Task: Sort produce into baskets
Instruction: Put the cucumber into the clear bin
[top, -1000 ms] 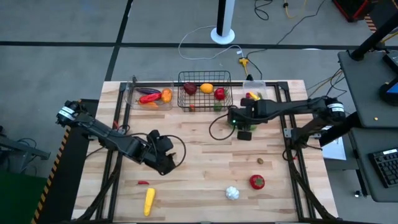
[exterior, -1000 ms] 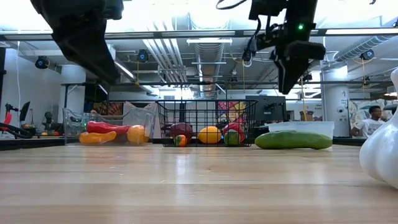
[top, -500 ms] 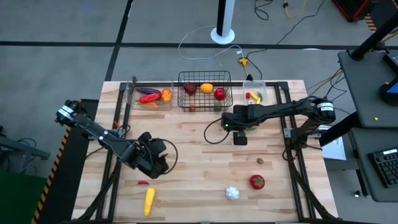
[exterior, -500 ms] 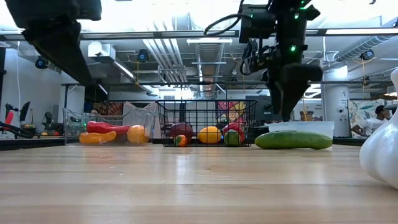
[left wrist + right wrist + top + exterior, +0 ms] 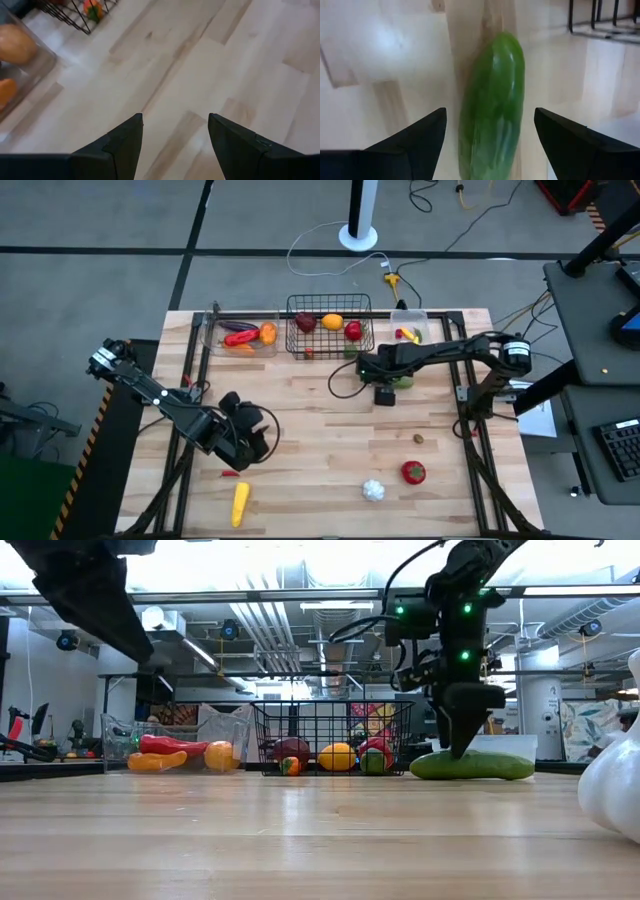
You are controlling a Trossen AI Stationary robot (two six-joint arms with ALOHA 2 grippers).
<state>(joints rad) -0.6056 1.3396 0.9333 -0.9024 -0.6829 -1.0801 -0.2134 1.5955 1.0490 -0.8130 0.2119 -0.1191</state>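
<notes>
Hovering low over the cucumber, right gripper has its fingers spread apart, one on each side of it, not clamped. Cucumber is smooth, glossy, dark green, long and rounded at the ends, lying flat on the wood surface just in front of the small clear bin; in the low view it sits under the gripper tip, right of the basket.

Left gripper also apart, holding nothing, over bare surface at the left-front part; high view puts it just above a small red piece and the yellow corn.

Wire basket holds a dark red fruit, an orange and a red pepper, with small green bits at its front edge. Clear bin left of it has a red pepper, an orange piece and something purple. Smaller clear bin on the right holds small yellow and red items.

Loose on the surface near the front right: white garlic, red tomato, small brown item. Garlic also fills the right edge of the low view.
</notes>
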